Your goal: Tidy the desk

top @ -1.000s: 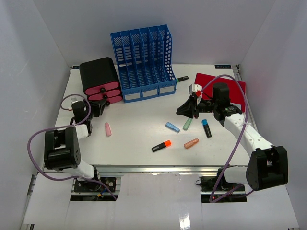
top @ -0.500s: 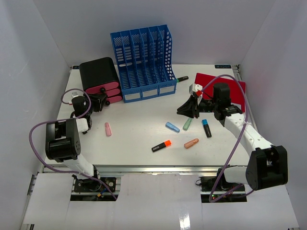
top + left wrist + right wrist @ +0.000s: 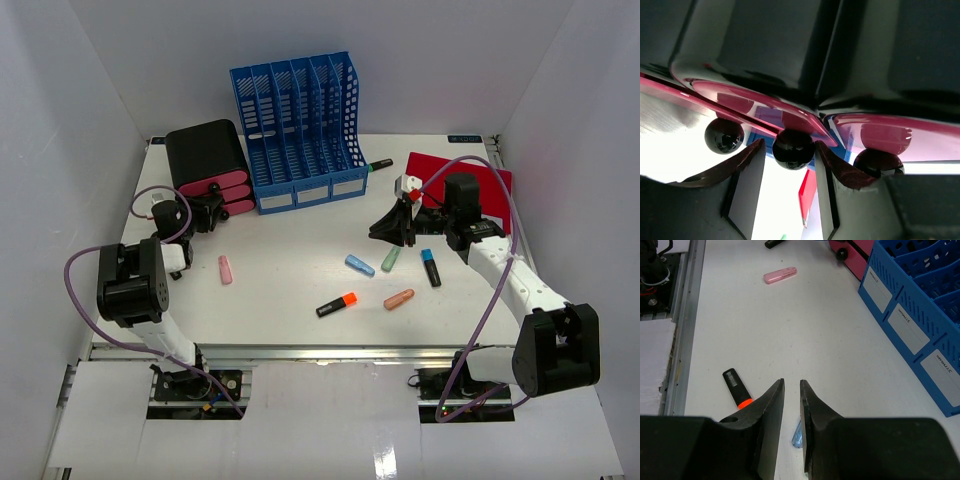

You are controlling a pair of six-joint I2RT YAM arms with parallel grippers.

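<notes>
The desk [image 3: 290, 300] is a white tabletop strewn with markers. My left gripper [image 3: 212, 210] is at the front of a black drawer unit [image 3: 205, 155] with pink drawers. In the left wrist view the left gripper [image 3: 790, 145] is open and straddles the middle black knob [image 3: 793, 149], with a thin gap on the left side. My right gripper [image 3: 385, 232] hovers over the desk right of centre. In the right wrist view the right gripper [image 3: 792, 382] has its jaws nearly together and holds nothing.
A blue file rack [image 3: 300, 120] stands at the back and a red folder [image 3: 480, 175] lies at the back right. Loose markers: pink [image 3: 225, 269], blue [image 3: 359, 265], green [image 3: 391, 259], black-blue [image 3: 430, 267], orange-black [image 3: 337, 304], salmon [image 3: 399, 298].
My left gripper has moved away from me up to the drawer unit's knobs. The right arm has not moved.
</notes>
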